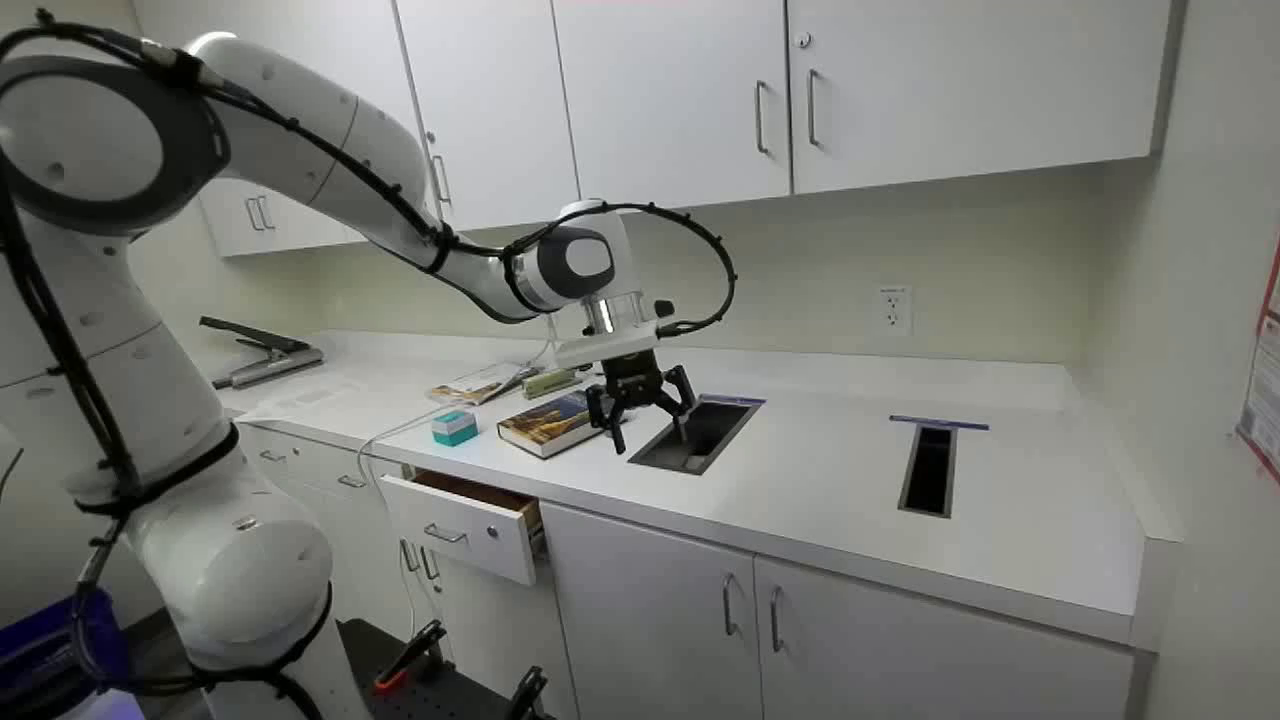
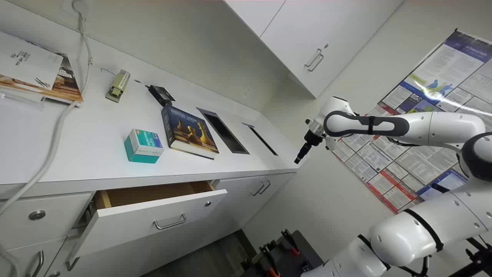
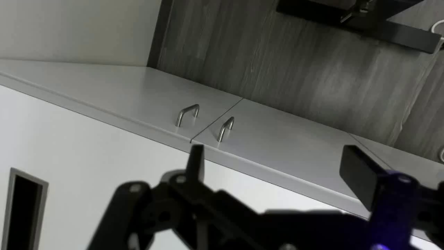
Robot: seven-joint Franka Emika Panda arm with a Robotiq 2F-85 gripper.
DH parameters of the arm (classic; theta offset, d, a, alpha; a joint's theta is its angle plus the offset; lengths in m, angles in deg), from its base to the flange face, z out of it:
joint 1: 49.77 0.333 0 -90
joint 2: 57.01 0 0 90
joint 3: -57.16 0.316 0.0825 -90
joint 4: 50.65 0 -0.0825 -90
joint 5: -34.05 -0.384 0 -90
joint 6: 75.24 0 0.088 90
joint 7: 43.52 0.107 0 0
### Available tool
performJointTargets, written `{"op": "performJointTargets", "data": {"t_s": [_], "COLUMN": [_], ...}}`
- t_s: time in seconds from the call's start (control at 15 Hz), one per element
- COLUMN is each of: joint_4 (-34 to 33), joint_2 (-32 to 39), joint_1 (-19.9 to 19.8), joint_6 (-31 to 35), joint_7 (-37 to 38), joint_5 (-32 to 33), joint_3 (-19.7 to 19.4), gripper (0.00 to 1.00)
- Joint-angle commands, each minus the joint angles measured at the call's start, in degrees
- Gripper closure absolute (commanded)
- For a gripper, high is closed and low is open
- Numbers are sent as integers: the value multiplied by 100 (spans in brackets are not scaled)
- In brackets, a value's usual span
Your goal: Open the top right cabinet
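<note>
The top right cabinet [image 1: 970, 85] is a white wall cabinet with a flat door, shut, above the counter. Its vertical silver handle [image 1: 812, 108] is near the door's left edge, under a round lock. In an exterior view the upper cabinet [image 2: 338, 27] shows at top right with two handles [image 2: 315, 60] side by side. My gripper [image 1: 650, 435] is black, open and empty, pointing down in front of the counter, well below the handle. It also shows edge-on in an exterior view [image 2: 298, 159] and wide apart in the wrist view [image 3: 273, 156]. The upper cabinet is out of the wrist view.
The white counter [image 1: 800, 490] has two rectangular cutouts [image 1: 928, 470]. A book [image 1: 550, 425], a teal box [image 1: 455, 428] and a green stapler [image 2: 118, 85] lie on it. A drawer [image 1: 460, 525] stands partly open. Lower cabinet handles [image 3: 226, 128] stick out below the counter edge.
</note>
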Motion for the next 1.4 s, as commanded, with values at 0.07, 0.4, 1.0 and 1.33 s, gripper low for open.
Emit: {"op": "performJointTargets", "data": {"t_s": [0.07, 0.4, 1.0, 1.33], "joint_4": [-5, -5, -23, -460], "joint_2": [1, 1, -44, -401], "joint_1": [-32, -32, -38, -73], "joint_6": [-7, -7, 141, 691], "joint_7": [-7, -7, 78, 89], "joint_5": [-11, -11, -78, -843], "joint_3": [33, 33, 17, -164], "gripper": [0, 0, 0, 0]}}
